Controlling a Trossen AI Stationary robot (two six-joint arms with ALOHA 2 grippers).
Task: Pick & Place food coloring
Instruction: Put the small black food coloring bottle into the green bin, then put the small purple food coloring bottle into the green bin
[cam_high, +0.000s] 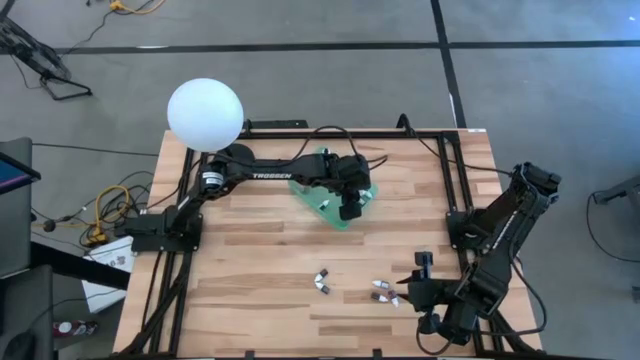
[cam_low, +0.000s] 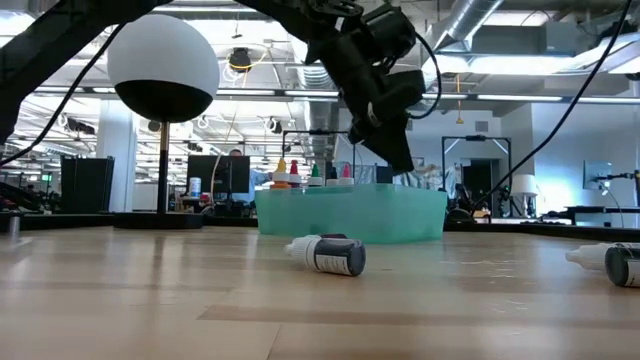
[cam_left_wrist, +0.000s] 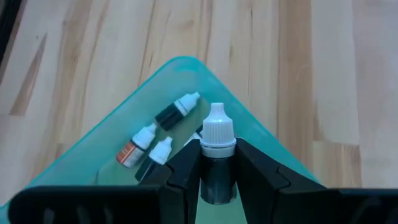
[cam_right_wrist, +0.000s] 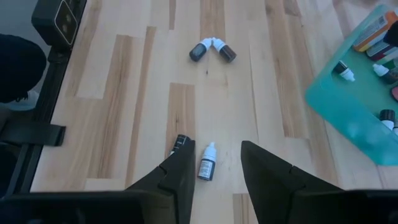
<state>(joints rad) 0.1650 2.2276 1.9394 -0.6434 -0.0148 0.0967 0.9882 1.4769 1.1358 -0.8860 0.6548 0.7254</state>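
My left gripper (cam_left_wrist: 217, 163) is shut on a dark food coloring bottle with a white cap (cam_left_wrist: 219, 129). It hangs over a corner of the green tray (cam_left_wrist: 93, 163), also seen in the high view (cam_high: 350, 208). At least four small bottles (cam_left_wrist: 157, 135) lie on the tray's floor. My right gripper (cam_right_wrist: 214, 171) stands open near the table's right front, above a small bottle (cam_right_wrist: 207, 164) that lies on its side on the wood. Two more bottles (cam_right_wrist: 212, 50) lie farther toward the table's middle, white tips together. My left gripper pinches the bottle's dark body (cam_left_wrist: 217, 179) between its two fingers, just below the white cap. The fingers slant down from the table's left and lie along the bottle, whose cap sticks out past the fingertips. The bottle is lifted clear above the tray.
A white globe lamp (cam_high: 205, 115) on a black base stands at the table's far left. In the low view, loose bottles (cam_low: 328, 254) lie on the wood in front of the tray (cam_low: 350, 215), another at the right (cam_low: 612, 263). Black frame rails run along the table's sides.
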